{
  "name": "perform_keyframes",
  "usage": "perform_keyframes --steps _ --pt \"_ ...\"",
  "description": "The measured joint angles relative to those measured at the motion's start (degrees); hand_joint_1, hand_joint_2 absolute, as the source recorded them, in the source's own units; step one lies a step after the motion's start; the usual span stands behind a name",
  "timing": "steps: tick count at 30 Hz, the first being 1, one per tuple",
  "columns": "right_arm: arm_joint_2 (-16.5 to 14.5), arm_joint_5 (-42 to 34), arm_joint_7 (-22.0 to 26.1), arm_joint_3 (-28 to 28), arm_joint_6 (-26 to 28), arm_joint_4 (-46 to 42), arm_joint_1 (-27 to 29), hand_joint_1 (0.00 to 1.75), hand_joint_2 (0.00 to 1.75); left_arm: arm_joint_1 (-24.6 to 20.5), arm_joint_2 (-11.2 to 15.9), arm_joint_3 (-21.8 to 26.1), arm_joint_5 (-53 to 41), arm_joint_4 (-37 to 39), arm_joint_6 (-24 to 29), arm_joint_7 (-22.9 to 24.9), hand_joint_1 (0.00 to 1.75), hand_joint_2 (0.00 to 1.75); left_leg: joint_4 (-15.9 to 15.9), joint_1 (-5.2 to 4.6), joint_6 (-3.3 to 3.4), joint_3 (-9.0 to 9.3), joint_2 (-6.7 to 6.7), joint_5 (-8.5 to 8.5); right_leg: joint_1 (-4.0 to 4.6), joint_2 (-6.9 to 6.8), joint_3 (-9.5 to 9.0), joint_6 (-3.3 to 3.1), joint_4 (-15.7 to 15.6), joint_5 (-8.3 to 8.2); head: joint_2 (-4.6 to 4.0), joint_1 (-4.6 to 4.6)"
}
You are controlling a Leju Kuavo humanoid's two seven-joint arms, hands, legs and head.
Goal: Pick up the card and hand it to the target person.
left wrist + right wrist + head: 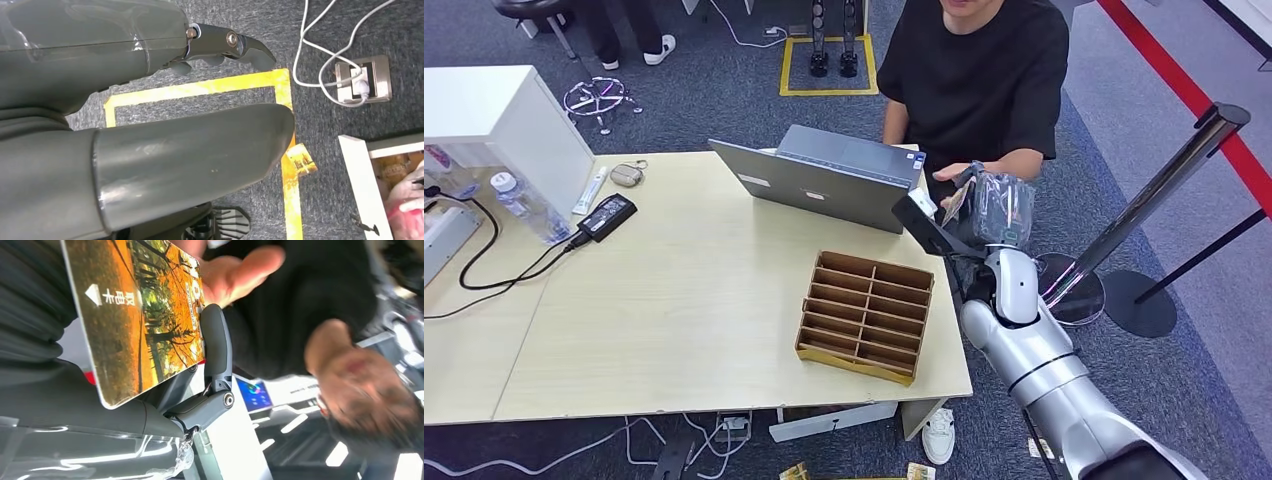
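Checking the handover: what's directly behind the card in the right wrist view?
Behind the card, the person's open hand reaches in and a dark finger of the right robot hand braces its edge. The card hides the rest of the person's palm.

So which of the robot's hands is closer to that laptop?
Right. The right hand, holding the card, is raised just past the laptop's corner; the left hand hangs down over the carpet.

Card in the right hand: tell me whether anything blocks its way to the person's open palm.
Nothing visible does. The right hand holds the card right by the person's hand, which is open and facing it. The laptop sits off to the side on the table.
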State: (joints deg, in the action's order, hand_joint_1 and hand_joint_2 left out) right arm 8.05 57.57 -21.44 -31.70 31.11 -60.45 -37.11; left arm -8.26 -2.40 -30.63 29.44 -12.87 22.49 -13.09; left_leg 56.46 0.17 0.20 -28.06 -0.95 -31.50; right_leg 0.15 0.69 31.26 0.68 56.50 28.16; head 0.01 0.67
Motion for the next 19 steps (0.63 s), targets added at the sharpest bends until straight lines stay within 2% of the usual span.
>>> perform_keyframes --steps 11,13,15,16,17,19 --pt "2.13 0.33 -2.84 0.05 -2.51 15.21 -4.90 1.70 1.75 -0.65 0.05 -2.01 -0.42 0.01 -0.62 0.77 0.00 0.00 0.18 0.00 0.04 0.42 -0.12 0.03 0.01 -0.06 0.03 0.01 0.01 -0.01 -0.01 -0.01" --pt "2.75 0.46 -3.31 0.05 -2.67 17.15 -5.21 1.20 1.75 -0.67 0.07 -2.31 -0.45 0.01 -0.68 0.78 0.00 0.00 0.22 0.00 0.04 0.40 -0.11 0.02 0.01 -0.07 0.03 0.03 0.01 -0.02 0.00 0.00" --pt "3.30 0.63 -3.69 0.05 -2.79 18.74 -5.53 0.41 1.75 -0.70 0.07 -2.55 -0.46 0.01 -0.77 0.77 0.00 0.00 0.24 0.00 0.04 0.39 -0.09 0.02 0.00 -0.07 0.03 0.06 0.01 -0.04 0.01 -0.01" --pt "3.56 0.74 -3.80 0.05 -2.83 19.53 -5.68 0.20 1.75 -0.73 0.08 -2.68 -0.46 0.01 -0.82 0.76 0.00 0.00 0.25 0.00 0.04 0.39 -0.08 0.02 0.00 -0.06 0.03 0.07 0.01 -0.05 0.00 -0.01" --pt "3.81 0.85 -3.87 0.04 -2.86 20.33 -5.79 0.04 1.75 -0.75 0.08 -2.83 -0.46 0.01 -0.88 0.76 0.00 0.00 0.26 0.00 0.04 0.39 -0.08 0.02 0.00 -0.06 0.03 0.07 0.01 -0.06 0.00 -0.01" --pt "4.16 1.02 -3.98 0.03 -2.90 21.53 -5.88 0.00 1.75 -0.77 0.09 -3.08 -0.47 0.01 -0.95 0.76 0.00 0.00 0.26 0.00 0.04 0.39 -0.08 0.02 0.00 -0.06 0.02 0.08 0.01 -0.06 0.00 0.00"
